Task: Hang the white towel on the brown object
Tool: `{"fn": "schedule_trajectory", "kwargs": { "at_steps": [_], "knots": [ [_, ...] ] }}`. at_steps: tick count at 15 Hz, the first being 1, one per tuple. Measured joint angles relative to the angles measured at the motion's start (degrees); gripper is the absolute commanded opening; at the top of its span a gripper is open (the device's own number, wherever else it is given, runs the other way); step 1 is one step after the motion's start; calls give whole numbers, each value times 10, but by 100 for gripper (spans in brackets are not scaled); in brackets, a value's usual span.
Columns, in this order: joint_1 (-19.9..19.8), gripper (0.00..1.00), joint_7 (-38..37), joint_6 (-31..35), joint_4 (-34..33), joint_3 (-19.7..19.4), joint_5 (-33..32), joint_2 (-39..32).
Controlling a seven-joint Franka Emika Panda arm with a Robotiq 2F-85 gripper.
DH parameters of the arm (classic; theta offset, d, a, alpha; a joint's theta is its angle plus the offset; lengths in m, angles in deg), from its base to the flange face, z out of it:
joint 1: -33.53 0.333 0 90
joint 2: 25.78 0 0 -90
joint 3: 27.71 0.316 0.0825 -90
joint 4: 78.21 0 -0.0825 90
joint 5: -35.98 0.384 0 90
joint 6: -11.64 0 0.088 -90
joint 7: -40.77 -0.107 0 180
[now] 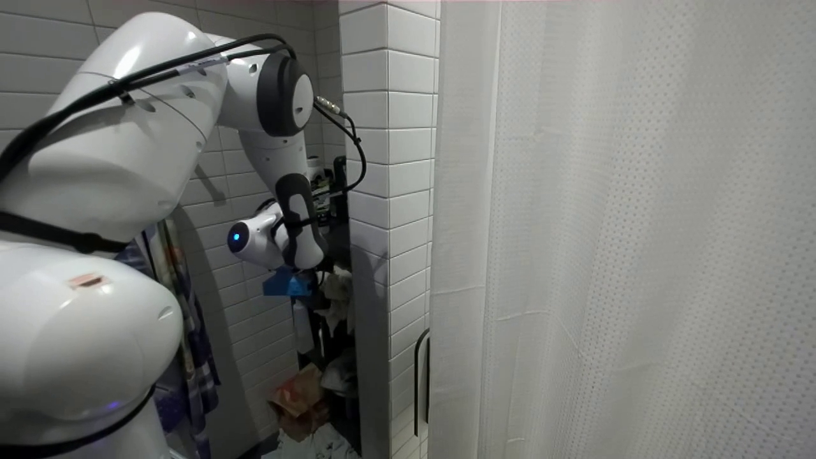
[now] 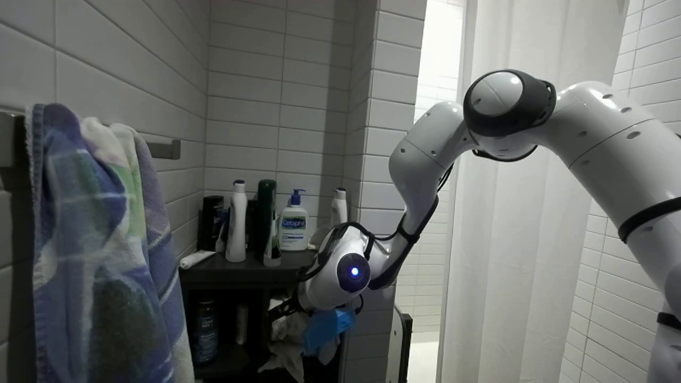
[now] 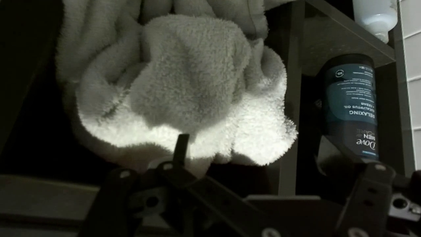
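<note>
In the wrist view, the towel [image 3: 187,72] bunches at 11 o'clock. The gripper [image 3: 255,153] at 4 o'clock stands wide, 1 finger [image 3: 181,150] in front of the towel; touching or not is hard to judge in this gloom. Past the divider [image 3: 293,105], a Dove bottle [image 3: 351,105] sits at 3 o'clock.

White robot arm [image 2: 431,146] bent downward, wrist [image 2: 329,280] hanging low, end effector [image 3: 253,153] with jaws spread apart
</note>
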Motion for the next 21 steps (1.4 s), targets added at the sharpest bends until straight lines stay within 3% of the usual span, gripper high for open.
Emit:
{"fn": "schedule_trajectory", "kwargs": {
  "at_steps": [8, 21],
  "knots": [
    [1, 100, 69, 0, -53, -15, 65, -43],
    [10, 100, 69, -55, -51, -21, 67, -49]
  ]
}}
